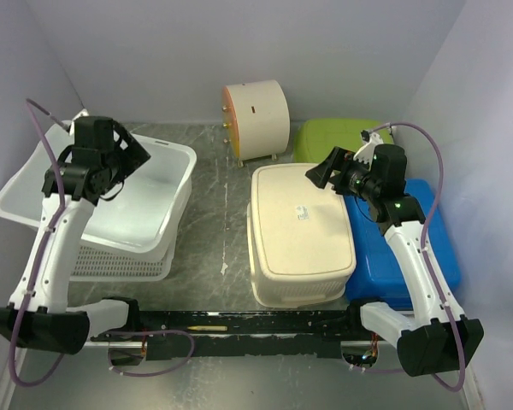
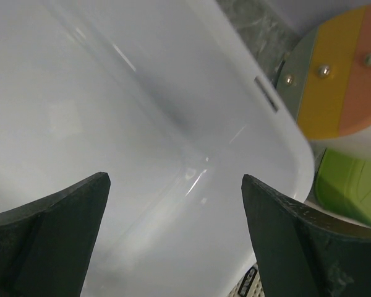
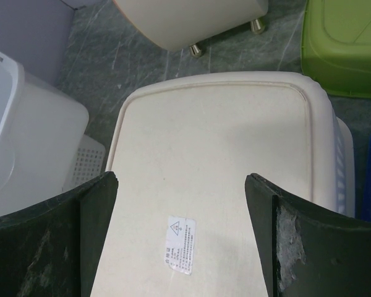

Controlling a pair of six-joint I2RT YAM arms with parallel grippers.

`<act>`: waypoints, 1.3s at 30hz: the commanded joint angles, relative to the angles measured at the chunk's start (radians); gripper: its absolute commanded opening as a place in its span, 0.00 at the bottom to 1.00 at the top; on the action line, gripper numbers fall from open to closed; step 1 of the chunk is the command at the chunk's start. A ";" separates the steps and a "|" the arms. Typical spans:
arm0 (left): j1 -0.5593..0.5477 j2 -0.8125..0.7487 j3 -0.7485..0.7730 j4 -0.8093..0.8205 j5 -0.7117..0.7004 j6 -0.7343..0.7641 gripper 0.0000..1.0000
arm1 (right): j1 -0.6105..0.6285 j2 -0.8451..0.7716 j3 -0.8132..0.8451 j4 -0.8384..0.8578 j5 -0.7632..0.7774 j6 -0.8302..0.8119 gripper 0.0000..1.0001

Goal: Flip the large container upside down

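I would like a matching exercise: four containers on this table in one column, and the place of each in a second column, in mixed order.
Things:
1. white tub
2. cream container
3. green container
4. blue container

Places:
a. back right corner
b. middle of the table, sticker on its upper face
c. left side, tilted on the perforated basket
d. right side, next to the cream container

Pairs: 1-c, 2-b, 3-a, 4-d

On the grey marbled tabletop [image 1: 218, 213], the middle container [image 1: 301, 248] is cream with a white label [image 1: 302, 213]; the left-edge tub [image 1: 145, 201] and perforated basket [image 1: 124, 260] are white. The far-edge cream drum [image 1: 261, 115] has a face banded grey-green, yellow and orange. The right-edge bins are lime-green [image 1: 329, 141] and blue [image 1: 432, 248].
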 commanded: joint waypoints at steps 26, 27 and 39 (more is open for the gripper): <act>0.004 0.507 0.301 0.062 -0.292 -0.034 0.99 | 0.003 0.005 -0.008 -0.020 0.007 -0.041 0.86; 0.005 0.520 0.301 0.071 -0.277 -0.026 0.98 | 0.003 0.005 -0.007 -0.020 0.004 -0.041 0.86; 0.005 0.478 0.312 0.079 -0.262 0.004 1.00 | 0.003 0.002 -0.005 -0.027 -0.008 -0.035 0.86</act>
